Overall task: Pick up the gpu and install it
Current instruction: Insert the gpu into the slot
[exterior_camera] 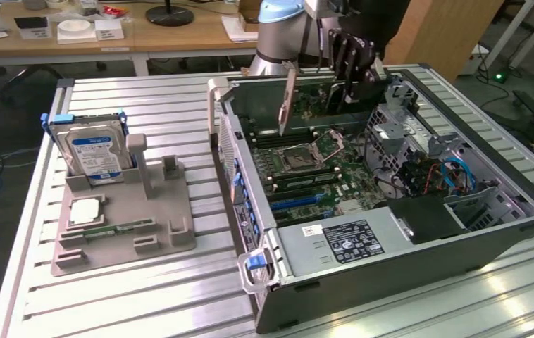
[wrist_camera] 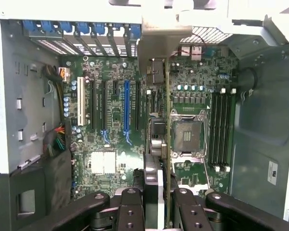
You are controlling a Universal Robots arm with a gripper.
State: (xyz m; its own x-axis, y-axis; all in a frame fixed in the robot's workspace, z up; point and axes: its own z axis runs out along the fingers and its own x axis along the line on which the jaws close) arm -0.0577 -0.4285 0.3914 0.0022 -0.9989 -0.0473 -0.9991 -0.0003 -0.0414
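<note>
Gripper [wrist_camera: 159, 199] with fingers [wrist_camera: 131, 209] clamped on the gpu [exterior_camera: 342, 98]; card held edge-on between them, its metal bracket [wrist_camera: 156, 41] beyond the fingertips, over the motherboard [wrist_camera: 111, 125].

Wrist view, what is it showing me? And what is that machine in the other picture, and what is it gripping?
The machine is a robot arm ending in a pincer. The exterior view comes from a camera standing off the arm. The wrist view comes from a camera on the arm's wrist, looking down past the pincer into an open computer case at its green main board. The pincer is shut on a graphics card, seen edge-on from the wrist and held over the board. On the metal table, at the exterior view's left, a grey holder carries an upright hard drive and a memory stick lying flat.
</note>
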